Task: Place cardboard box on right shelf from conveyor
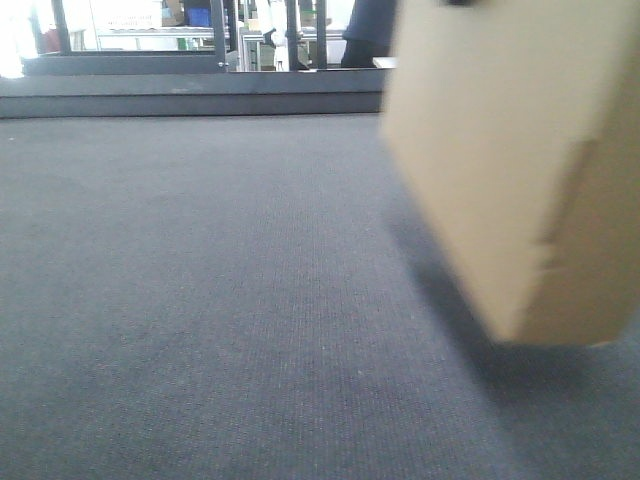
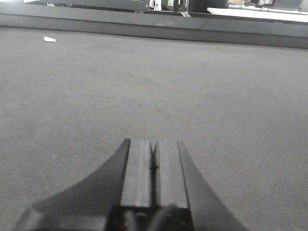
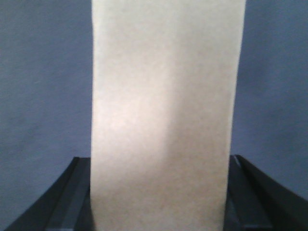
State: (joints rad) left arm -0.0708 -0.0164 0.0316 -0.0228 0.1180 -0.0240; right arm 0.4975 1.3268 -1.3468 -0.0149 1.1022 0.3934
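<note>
The plain tan cardboard box (image 1: 510, 160) hangs tilted and blurred at the right of the front view, casting a shadow on the dark grey woven conveyor (image 1: 200, 300). In the right wrist view the cardboard box (image 3: 163, 110) fills the middle, and my right gripper (image 3: 159, 161) is shut on it, one dark finger pressed against each side. My left gripper (image 2: 154, 143) is shut and holds nothing, low over the bare conveyor (image 2: 144, 86). The right shelf is out of view.
A dark grey rail (image 1: 190, 100) borders the belt's far edge, with metal uprights and a blue bin (image 1: 199, 16) behind it. A small white scrap (image 2: 49, 39) lies on the belt near the far rail (image 2: 144, 29).
</note>
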